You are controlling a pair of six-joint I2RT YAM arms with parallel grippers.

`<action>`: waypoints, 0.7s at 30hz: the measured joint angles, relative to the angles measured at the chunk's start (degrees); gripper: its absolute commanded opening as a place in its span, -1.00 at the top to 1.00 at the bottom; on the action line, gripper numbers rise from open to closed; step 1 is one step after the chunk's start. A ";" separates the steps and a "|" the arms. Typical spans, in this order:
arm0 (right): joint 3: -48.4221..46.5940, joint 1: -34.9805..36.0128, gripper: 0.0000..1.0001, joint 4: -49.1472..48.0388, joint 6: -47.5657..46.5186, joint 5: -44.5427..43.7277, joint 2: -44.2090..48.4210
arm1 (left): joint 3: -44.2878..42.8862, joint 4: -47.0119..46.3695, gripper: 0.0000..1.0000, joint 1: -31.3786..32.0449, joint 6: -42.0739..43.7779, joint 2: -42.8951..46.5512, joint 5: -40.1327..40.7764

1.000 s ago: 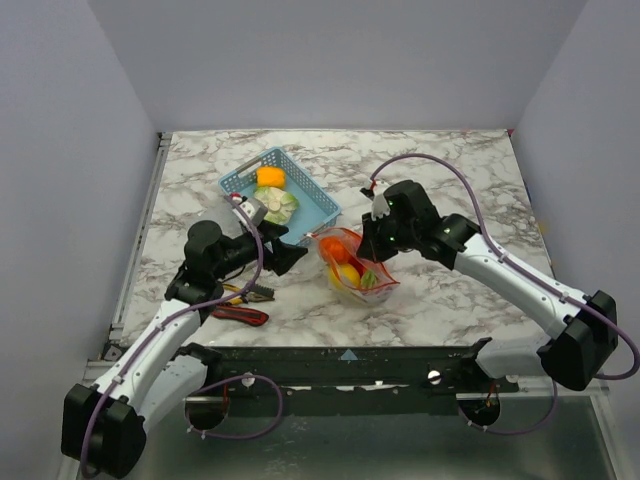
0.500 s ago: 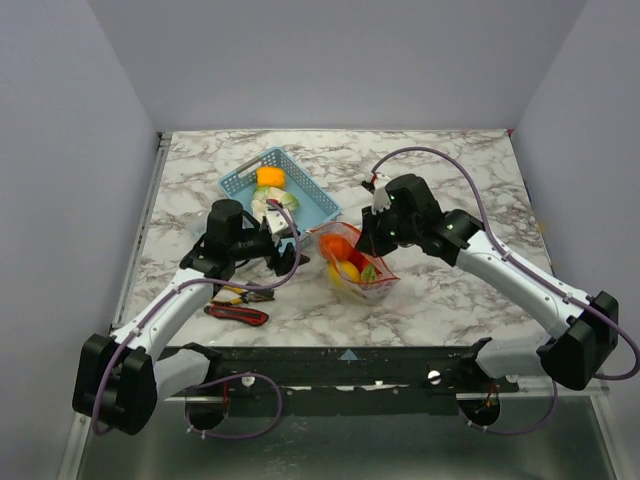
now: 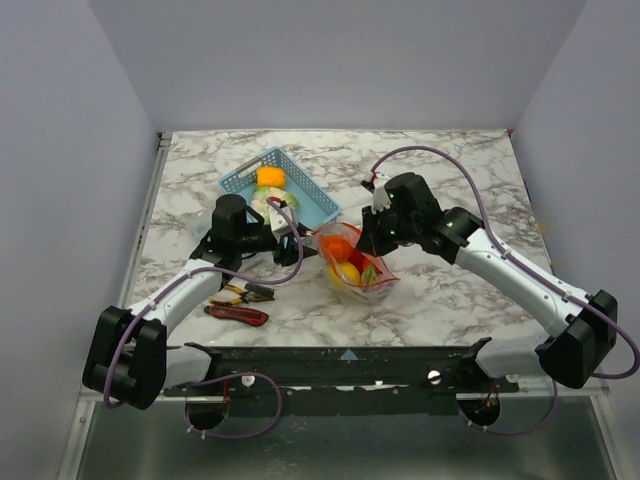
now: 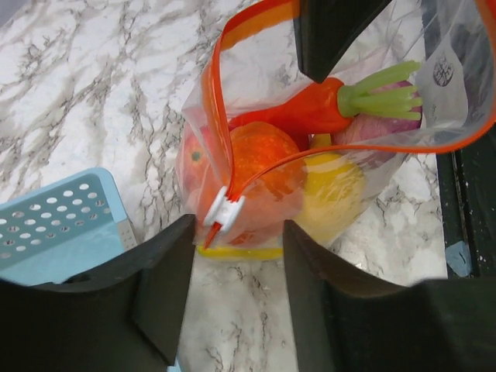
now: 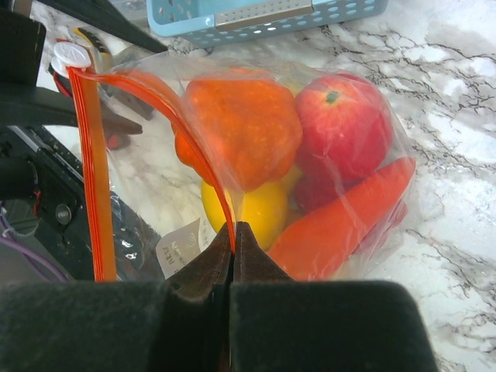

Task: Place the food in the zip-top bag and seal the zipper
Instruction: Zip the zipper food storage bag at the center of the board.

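Note:
The zip-top bag (image 3: 358, 272) stands on the marble table, holding an orange fruit (image 5: 244, 124), a red apple (image 5: 345, 128), a yellow fruit (image 5: 256, 209) and a carrot (image 5: 341, 221). Its mouth is open. The orange-red zipper (image 4: 225, 101) loops round the mouth and carries a white slider (image 4: 223, 209) at its left end. My right gripper (image 5: 234, 232) is shut on the zipper strip at the middle of the bag's back rim (image 3: 368, 245). My left gripper (image 4: 236, 256) is open and empty, its fingers either side of the spot just short of the slider, left of the bag (image 3: 297, 245).
A blue lattice basket (image 3: 310, 205) sits behind the left gripper with an orange fruit (image 3: 270, 177) and a white-green vegetable (image 3: 277, 206) in it. A red cutter and yellow-handled pliers (image 3: 240, 314) lie near the front left edge. The basket's corner shows in the left wrist view (image 4: 62, 232).
My left arm has swung right and forward, bringing its open gripper up to the bag's slider end. The right gripper has kept its hold on the zipper, barely moving.

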State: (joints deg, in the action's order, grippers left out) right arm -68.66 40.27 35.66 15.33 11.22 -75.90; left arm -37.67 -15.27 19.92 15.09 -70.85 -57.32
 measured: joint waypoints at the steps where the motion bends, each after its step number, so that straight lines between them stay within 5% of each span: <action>1: -0.07 0.00 0.99 0.07 0.00 0.00 -0.13 | -0.02 -0.79 0.51 0.00 -0.24 0.00 -0.31; 9: -0.35 0.00 0.99 0.26 -0.39 0.07 -1.05 | -0.02 -4.59 0.61 -0.07 -1.79 -1.49 -0.81; 11: -0.44 0.00 0.96 0.26 -0.44 0.09 -1.07 | 0.00 -5.14 0.80 -0.07 -2.23 -2.16 -0.81; 13: -0.66 0.00 0.60 0.44 -0.50 0.07 -1.16 | -0.02 -5.66 1.00 -0.07 -2.97 -2.56 -0.83; 16: -1.92 0.00 0.13 1.05 -1.16 -0.66 -1.53 | -0.02 -6.38 1.00 -0.20 -3.63 -2.60 -0.87; 21: -5.57 0.52 -0.09 1.40 -3.76 -4.63 -2.01 | -0.04 -6.45 1.00 -1.16 -5.18 -3.23 -3.17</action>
State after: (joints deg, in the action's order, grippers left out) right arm -74.24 40.80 37.06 11.57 6.59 -77.91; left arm -37.71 -21.71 18.76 9.91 -74.08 -60.49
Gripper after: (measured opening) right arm 0.505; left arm 0.009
